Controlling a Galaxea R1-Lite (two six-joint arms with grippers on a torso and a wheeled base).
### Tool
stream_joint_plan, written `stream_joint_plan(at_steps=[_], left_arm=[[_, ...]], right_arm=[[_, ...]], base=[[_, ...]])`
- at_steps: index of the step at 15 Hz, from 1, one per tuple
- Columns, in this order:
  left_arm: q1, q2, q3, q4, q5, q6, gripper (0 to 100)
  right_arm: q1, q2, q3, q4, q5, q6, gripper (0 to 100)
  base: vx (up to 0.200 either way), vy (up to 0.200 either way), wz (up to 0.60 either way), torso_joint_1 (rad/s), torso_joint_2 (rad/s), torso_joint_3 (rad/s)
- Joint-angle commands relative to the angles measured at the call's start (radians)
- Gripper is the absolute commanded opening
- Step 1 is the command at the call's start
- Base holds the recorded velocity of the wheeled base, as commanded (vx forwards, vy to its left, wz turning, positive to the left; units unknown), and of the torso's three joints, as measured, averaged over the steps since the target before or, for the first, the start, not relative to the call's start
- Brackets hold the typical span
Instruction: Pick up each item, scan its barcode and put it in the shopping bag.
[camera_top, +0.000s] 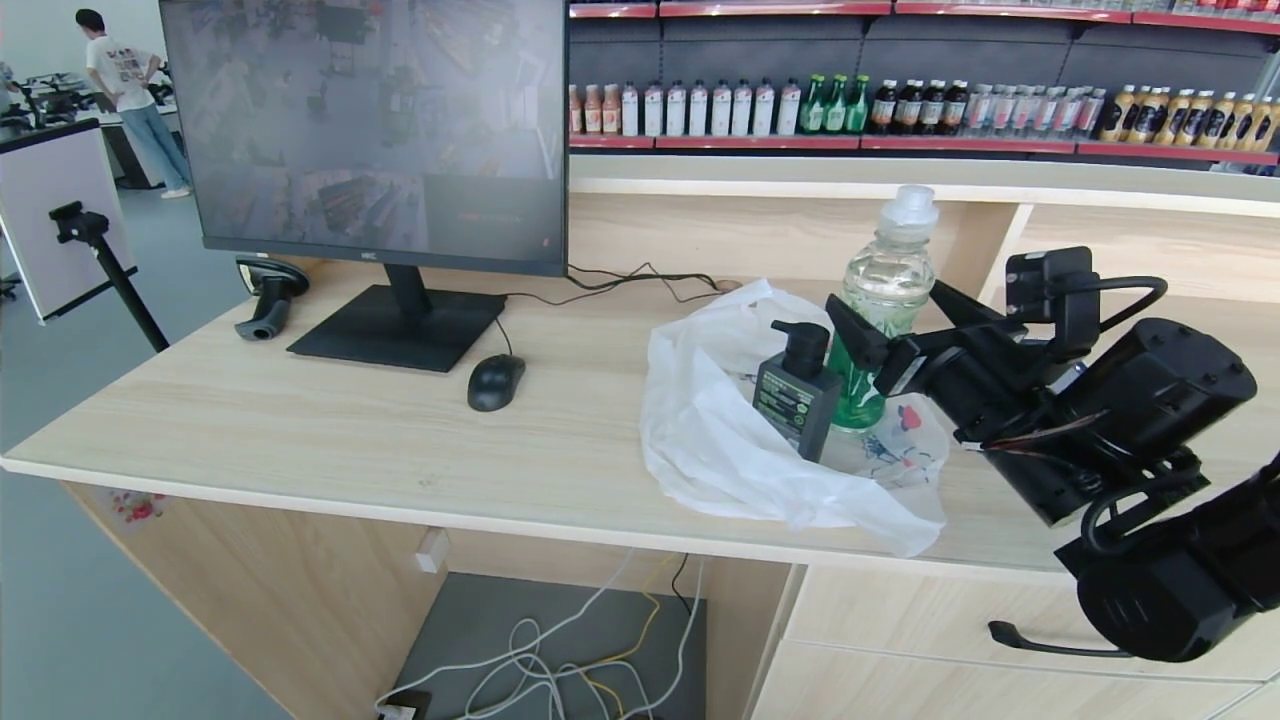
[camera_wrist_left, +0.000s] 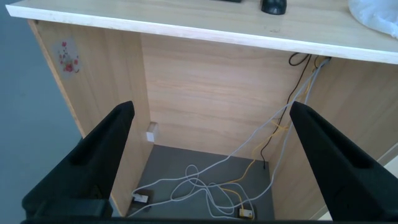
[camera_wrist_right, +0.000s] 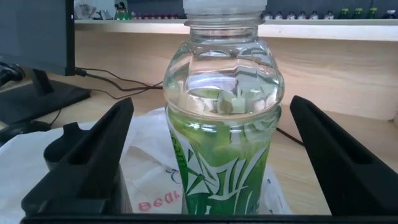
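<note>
Flanking the drink bottle (camera_top: 888, 280) with the right gripper (camera_top: 890, 305), I have its fingers spread wide, one on either side of the bottle's body, and by the right wrist view neither touches it; nothing is held. The bottle stands upright among the folds of the white shopping bag (camera_top: 720, 440), just beside a dark pump bottle (camera_top: 797, 395); whether both sit inside the bag's mouth or merely on its film I cannot tell. Hazards, as I judge them: the bottle is tall and rests on crumpled plastic, so a finger brushing it on any sideways move would likely tip it, probably onto the pump bottle. A finger could also catch the loose film and drag both items. The bag lies slumped near the front edge of the counter (camera_top: 350, 430), so a toppled bottle may roll off. The left gripper (camera_wrist_left: 211, 109) hangs below counter level, fingers wide apart and empty, above loose cables. The light wood counter also carries a monitor (camera_top: 370, 130), a mouse (camera_top: 496, 381) and a handheld scanner (camera_top: 268, 298); behind it run shelves of drinks (camera_top: 900, 105).
</note>
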Motion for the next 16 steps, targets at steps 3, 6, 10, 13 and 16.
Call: stream_joint_plan(at_steps=[3,6,10,13,16], left_arm=[[0.000,0.000,0.000,0.000,0.000,0.000,100],[0.000,0.000,0.000,0.000,0.000,-0.001,100],[0.000,0.000,0.000,0.000,0.000,-0.001,100],[0.000,0.000,0.000,0.000,0.000,-0.001,100],[0.000,0.000,0.000,0.000,0.000,0.000,100]], right_arm=[[0.006,-0.041,0.035,-0.001,0.000,0.000,100],[0.014,-0.119,0.088,-0.001,0.000,0.001,100],[0.017,-0.325,0.291,-0.001,-0.001,0.003,100],[0.024,-0.496,0.538,-0.001,0.014,0.017,100],[0.026,-0.610,0.651,0.010,0.052,0.010,100]], base=[[0.000,0.000,0.00,0.000,0.00,0.000],[0.000,0.000,0.00,0.000,0.00,0.000],[0.000,0.000,0.00,0.000,0.00,0.000],[0.000,0.000,0.00,0.000,0.00,0.000],[0.000,0.000,0.00,0.000,0.00,0.000]])
